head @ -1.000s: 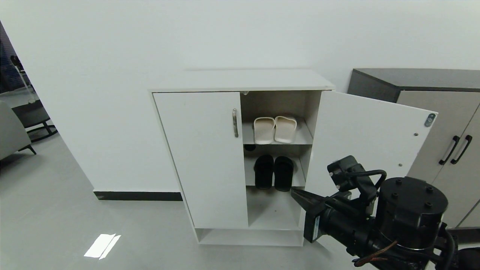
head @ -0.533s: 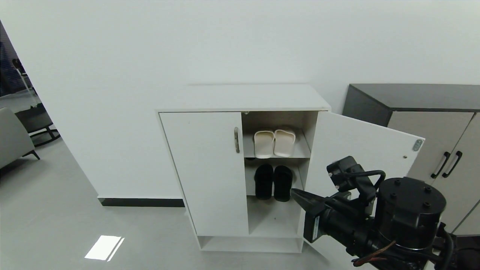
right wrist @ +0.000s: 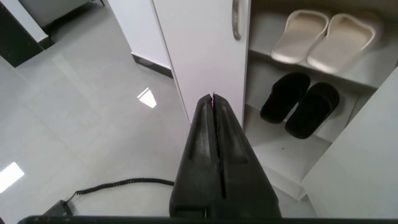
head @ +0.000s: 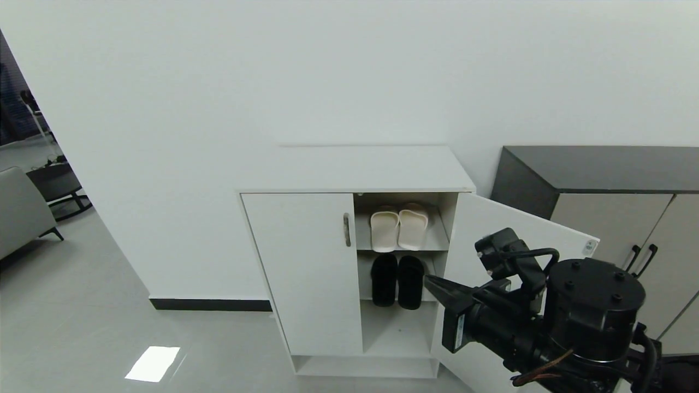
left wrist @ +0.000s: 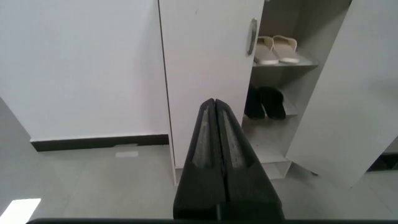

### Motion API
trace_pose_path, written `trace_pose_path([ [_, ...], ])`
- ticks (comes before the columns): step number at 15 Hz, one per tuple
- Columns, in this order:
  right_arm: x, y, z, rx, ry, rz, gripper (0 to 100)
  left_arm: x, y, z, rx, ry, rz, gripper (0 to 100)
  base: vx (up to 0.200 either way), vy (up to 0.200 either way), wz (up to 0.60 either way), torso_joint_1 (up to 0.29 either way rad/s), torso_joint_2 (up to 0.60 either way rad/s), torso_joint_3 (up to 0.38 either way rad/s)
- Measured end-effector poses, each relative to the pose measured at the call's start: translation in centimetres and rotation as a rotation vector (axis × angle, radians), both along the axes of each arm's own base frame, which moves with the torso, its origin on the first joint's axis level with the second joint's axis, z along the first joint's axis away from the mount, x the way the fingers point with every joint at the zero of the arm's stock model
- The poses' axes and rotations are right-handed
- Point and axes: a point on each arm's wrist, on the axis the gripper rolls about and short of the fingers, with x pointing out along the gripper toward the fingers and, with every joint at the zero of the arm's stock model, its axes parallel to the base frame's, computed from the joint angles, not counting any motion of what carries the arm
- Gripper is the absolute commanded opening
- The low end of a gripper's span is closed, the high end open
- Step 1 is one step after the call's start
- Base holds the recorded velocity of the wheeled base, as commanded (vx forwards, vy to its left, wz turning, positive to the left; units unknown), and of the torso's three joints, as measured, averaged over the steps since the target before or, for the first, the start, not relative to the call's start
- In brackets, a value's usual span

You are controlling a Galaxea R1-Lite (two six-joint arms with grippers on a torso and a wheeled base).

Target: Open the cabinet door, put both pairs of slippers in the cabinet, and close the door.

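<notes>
The white cabinet (head: 355, 166) stands against the wall. Its left door (head: 300, 273) is closed and its right door (head: 491, 240) is swung open. A cream pair of slippers (head: 398, 228) lies on the upper shelf, and a black pair (head: 397, 279) lies on the shelf below. Both pairs also show as the cream slippers (right wrist: 323, 37) and the black slippers (right wrist: 301, 106). My right gripper (head: 428, 280) is shut and empty, a short way in front of the open compartment. The right gripper (right wrist: 213, 99) points toward the closed door's edge. My left gripper (left wrist: 214, 103) is shut, empty, and faces the closed door.
A grey cabinet with a dark top (head: 600, 164) stands right beside the open door. At the far left is a chair (head: 22, 213). A black cable (right wrist: 124, 183) lies on the floor. Open grey floor (head: 136, 338) stretches in front of the cabinet, to its left.
The whole head view has shifted: the cabinet now sits lower and smaller, so the camera moved. The right arm holds the same place in view. The slippers and doors look unchanged.
</notes>
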Motion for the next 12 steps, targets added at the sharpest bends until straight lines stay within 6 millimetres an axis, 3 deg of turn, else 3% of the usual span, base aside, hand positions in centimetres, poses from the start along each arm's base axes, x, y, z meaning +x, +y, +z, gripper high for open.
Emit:
trace_pose_path([
  [5,0.0,-0.1,-0.5,-0.042,-0.006,0.001,0,0.0,0.0,0.0,0.0,0.0,0.0,0,0.0,0.0,0.0,0.252,-0.54,-0.285],
  [12,0.3,-1.3,-1.9,-0.159,-0.023,-0.019,0,0.0,0.0,0.0,0.0,0.0,0.0,0,0.0,0.0,0.0,0.03,-0.07,-0.034],
])
